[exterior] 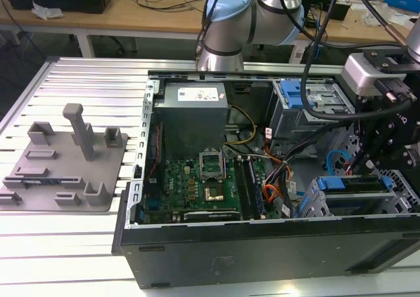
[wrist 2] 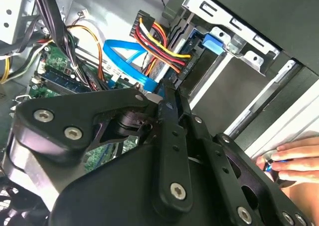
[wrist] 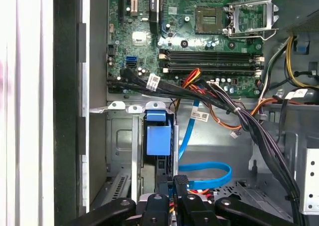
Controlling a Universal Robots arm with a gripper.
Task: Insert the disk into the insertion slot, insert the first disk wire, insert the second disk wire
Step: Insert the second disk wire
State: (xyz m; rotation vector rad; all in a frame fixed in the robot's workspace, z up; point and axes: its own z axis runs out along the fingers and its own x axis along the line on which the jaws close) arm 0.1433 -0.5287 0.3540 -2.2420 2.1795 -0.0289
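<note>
**Tool at the drive cage, working on the wires**

Exterior view: the open computer case (exterior: 262, 244) lies flat on the counter (exterior: 65, 238), so the arm can reach in from above. The disk (exterior: 357, 184) sits in the insertion slot (exterior: 328, 205) at the view's right, with the tool (exterior: 387, 146) just above.

Second wrist view: the tool's fingers (wrist 2: 169, 131) look pressed together at a plug of coloured wires (wrist 2: 159, 49); a person's hand (wrist 2: 291, 158) rests at the case edge.

First wrist view: the fingers point at the blue-framed disk (wrist: 158, 138), a blue cable (wrist: 207, 168) alongside.
</note>
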